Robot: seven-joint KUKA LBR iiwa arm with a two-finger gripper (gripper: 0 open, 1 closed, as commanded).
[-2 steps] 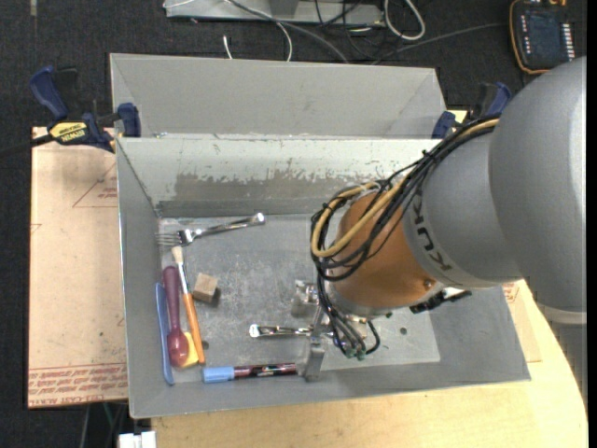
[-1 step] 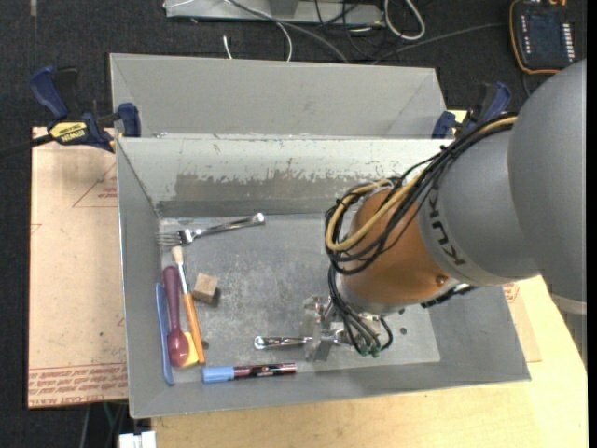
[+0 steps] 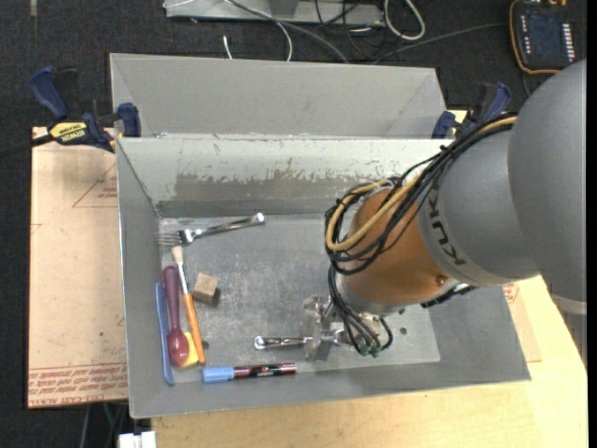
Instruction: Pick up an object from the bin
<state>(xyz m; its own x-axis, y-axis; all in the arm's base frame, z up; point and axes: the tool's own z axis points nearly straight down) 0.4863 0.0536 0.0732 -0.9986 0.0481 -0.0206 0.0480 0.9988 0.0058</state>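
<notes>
My gripper point(image 3: 324, 330) is low in the bin's front middle, sticking out from under the arm's orange cover. Right at its left side lies a small shiny metal utensil point(image 3: 280, 342), flat on the floor, with its right end reaching the gripper. Just in front of that lies a dark marker pen point(image 3: 252, 372) with a blue cap, along the front wall. A small tan block point(image 3: 205, 289) sits further left.
Along the left wall lie a purple spoon point(image 3: 174, 317), an orange utensil point(image 3: 191, 317) and a blue one point(image 3: 162, 336), side by side. A metal fork point(image 3: 213, 229) lies at the back left. The arm covers the bin's right half.
</notes>
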